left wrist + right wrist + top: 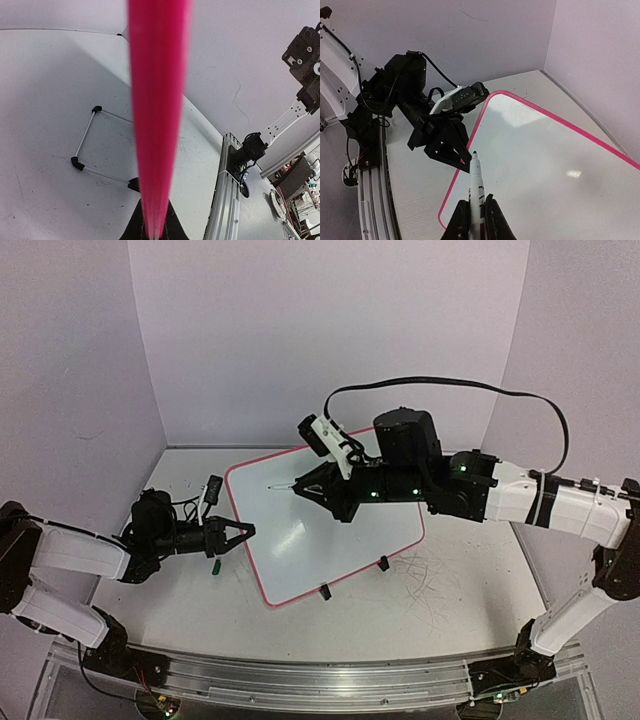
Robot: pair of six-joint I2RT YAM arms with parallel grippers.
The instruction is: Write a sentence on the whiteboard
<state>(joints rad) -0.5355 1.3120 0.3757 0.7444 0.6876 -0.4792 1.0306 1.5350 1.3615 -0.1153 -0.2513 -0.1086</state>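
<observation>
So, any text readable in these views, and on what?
No text can be read in any view.
On the whiteboard: no writing seen.
On the marker: print on the barrel, too small to read.

The left gripper is holding the whiteboard by its rim, tilted up over the white table (470, 590), black clip feet (324, 591) pointing nearward. A small dark green cap (214, 566) is lying just beside the board's left rim, and faint scribbles (430, 575) are showing on the right.
</observation>
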